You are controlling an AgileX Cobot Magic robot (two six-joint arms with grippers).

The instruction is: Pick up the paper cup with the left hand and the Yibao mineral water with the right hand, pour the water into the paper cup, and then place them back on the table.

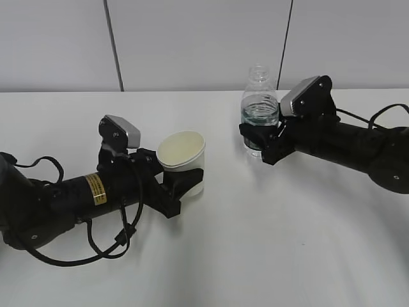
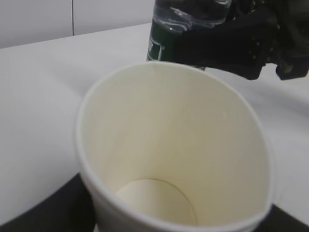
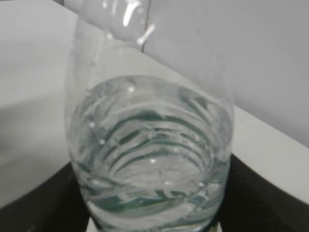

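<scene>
The white paper cup [image 1: 182, 157] is held in my left gripper [image 1: 185, 180], which is shut on its lower body. The cup leans a little and its cream inside is dry and empty [image 2: 159, 159]. I cannot tell whether it touches the table [image 1: 255, 256]. The uncapped Yibao bottle [image 1: 259, 105] stands upright to the right of the cup, with my right gripper [image 1: 259, 139] shut around its green label band. Water [image 3: 149, 145] fills its lower part. The left wrist view shows the bottle's label [image 2: 161, 41] and the right gripper's finger [image 2: 227, 48] just beyond the cup's rim.
Plain white tabletop all round, with a grey panelled wall [image 1: 192, 38] behind. Black cables [image 1: 108, 246] loop under the left arm and trail behind the right arm [image 1: 377, 118].
</scene>
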